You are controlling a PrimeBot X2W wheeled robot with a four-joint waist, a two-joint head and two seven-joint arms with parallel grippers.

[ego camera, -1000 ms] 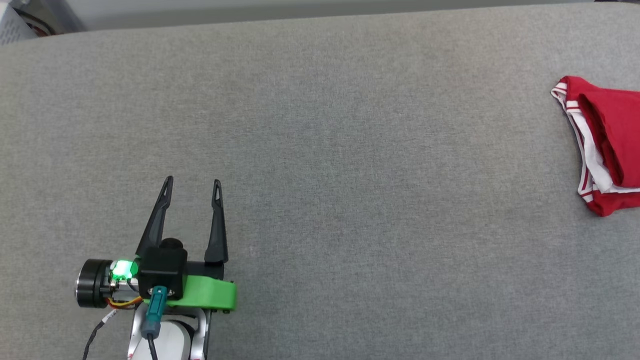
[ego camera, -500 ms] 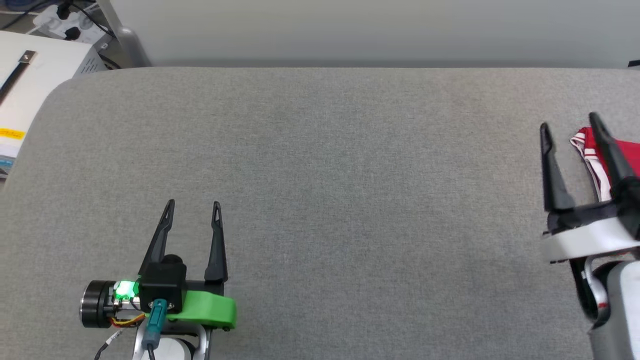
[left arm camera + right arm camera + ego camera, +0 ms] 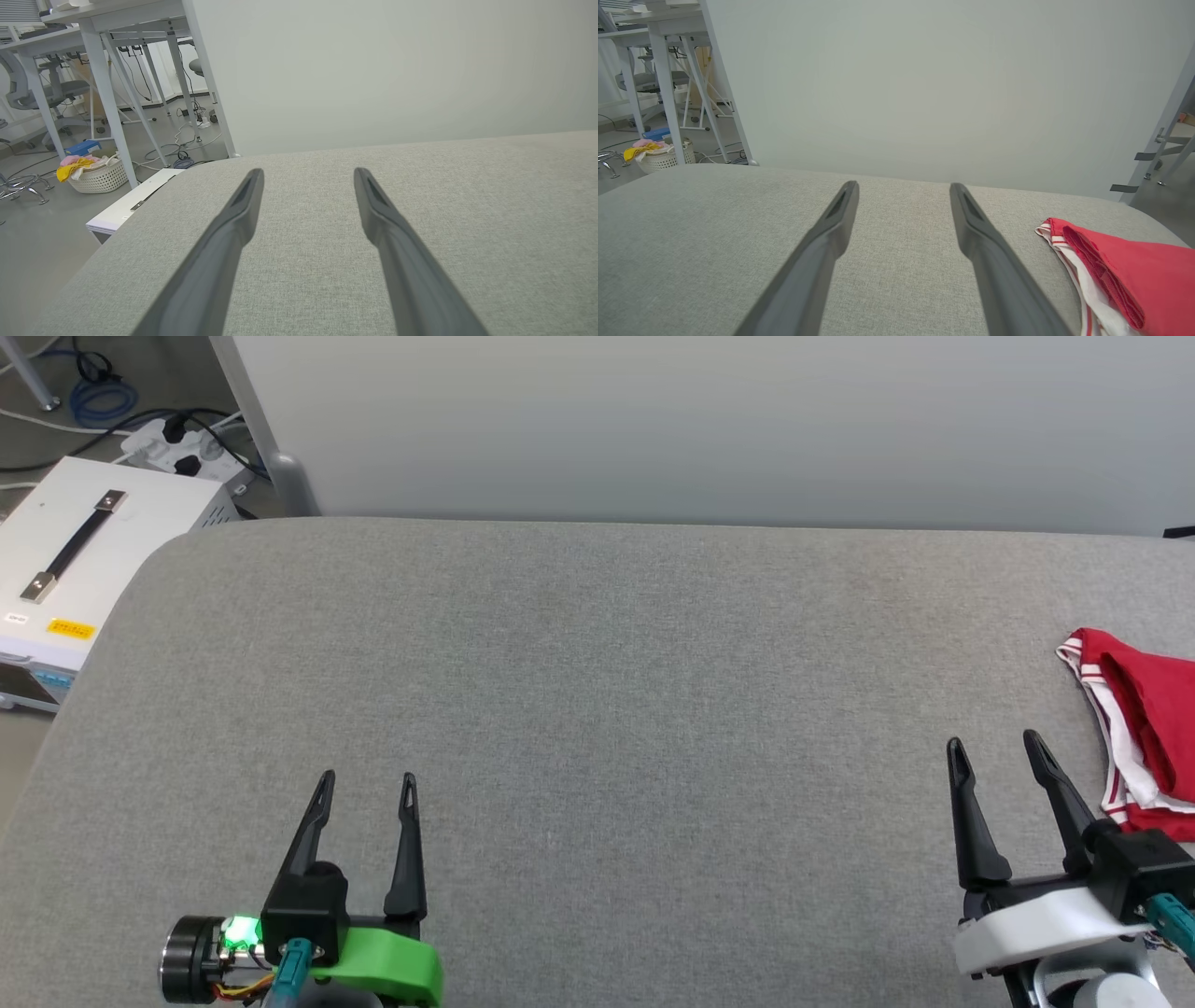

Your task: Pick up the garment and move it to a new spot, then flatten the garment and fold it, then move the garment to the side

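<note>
Garment (image 3: pixel 1148 728): folded, at table's (image 3: pixel 597 709) right edge. Right gripper (image 3: pixel 991 741): drawn back from over the garment, now beside it, fingers apart. Left gripper (image 3: pixel 367 777): raised, fingers apart.

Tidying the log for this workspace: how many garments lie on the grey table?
1. The garment lies folded at the table's right edge, just to the right of the open right gripper. The head view crops it, so anything further right is hidden.

Matt, coarse-woven cloth is covering the bench (image 3: pixel 597 691); the garment (image 3: pixel 1148 719) is showing smooth cloth; the left pincer (image 3: pixel 308 171) is showing matt plastic fingers (image 3: pixel 224 242).
</note>
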